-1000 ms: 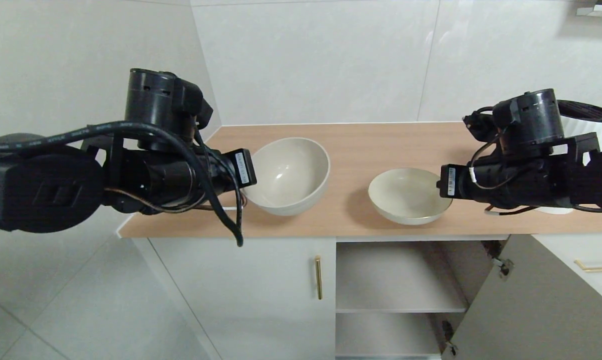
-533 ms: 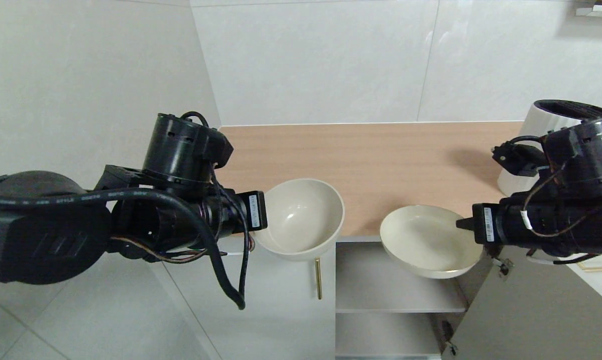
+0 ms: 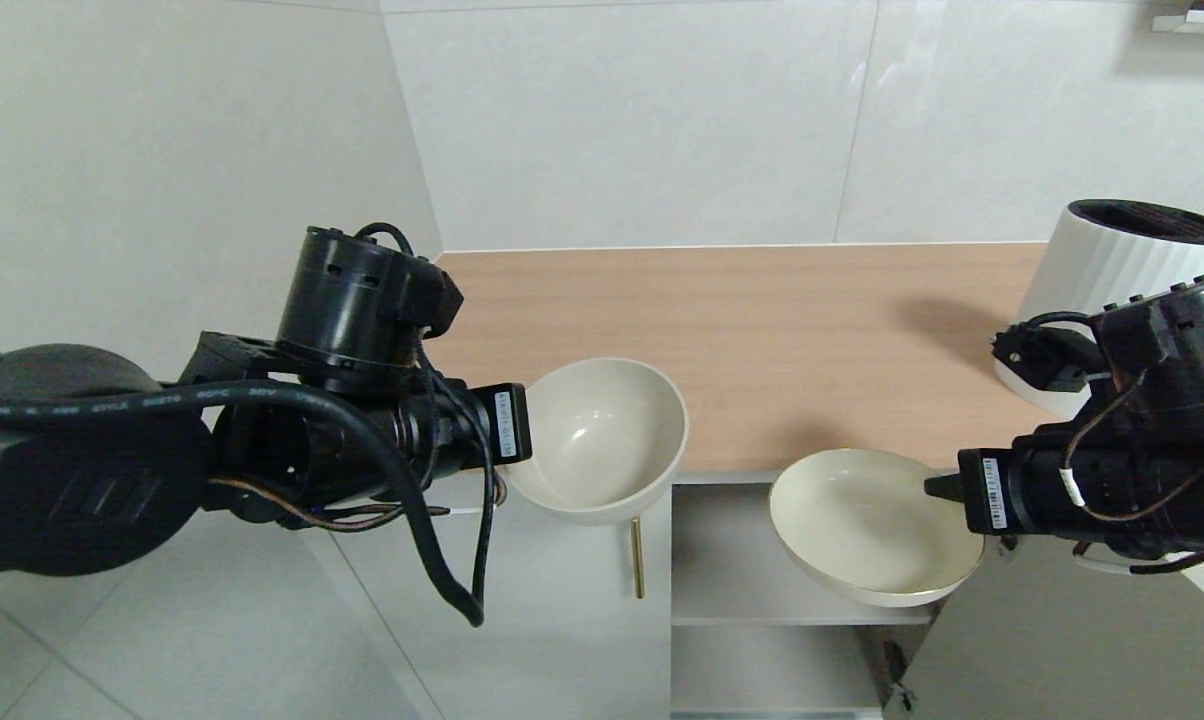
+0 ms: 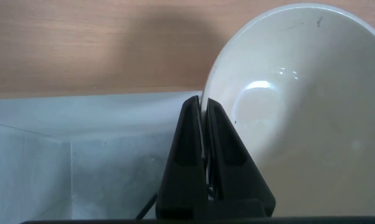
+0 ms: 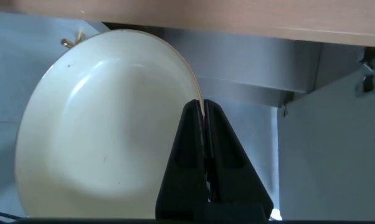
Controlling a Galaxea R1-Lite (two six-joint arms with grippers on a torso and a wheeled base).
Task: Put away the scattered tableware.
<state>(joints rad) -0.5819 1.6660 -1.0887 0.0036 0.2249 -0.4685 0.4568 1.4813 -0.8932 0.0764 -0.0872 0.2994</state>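
A deep cream bowl (image 3: 602,440) hangs in the air just past the wooden counter's (image 3: 742,340) front edge, over the shut cabinet door. My left gripper (image 3: 522,425) is shut on its rim, and the left wrist view has the thin rim pinched between the fingers (image 4: 189,140) beside the bowl (image 4: 299,112). A shallow cream bowl (image 3: 867,525) hangs lower, in front of the open cabinet (image 3: 752,560). My right gripper (image 3: 947,490) is shut on that bowl's rim, seen close as bowl (image 5: 106,124) and fingers (image 5: 190,137).
A white ribbed container (image 3: 1112,270) stands on the counter at the right. The open cabinet has a shelf (image 3: 792,605) with room above and below; its door (image 3: 1062,640) swings out at the right. A gold handle (image 3: 637,558) hangs on the shut door.
Both bowls were lifted off the counter and drawn toward me past its front edge. The right arm then lowered the shallow bowl further, before the open cabinet; the left bowl barely moved lately.
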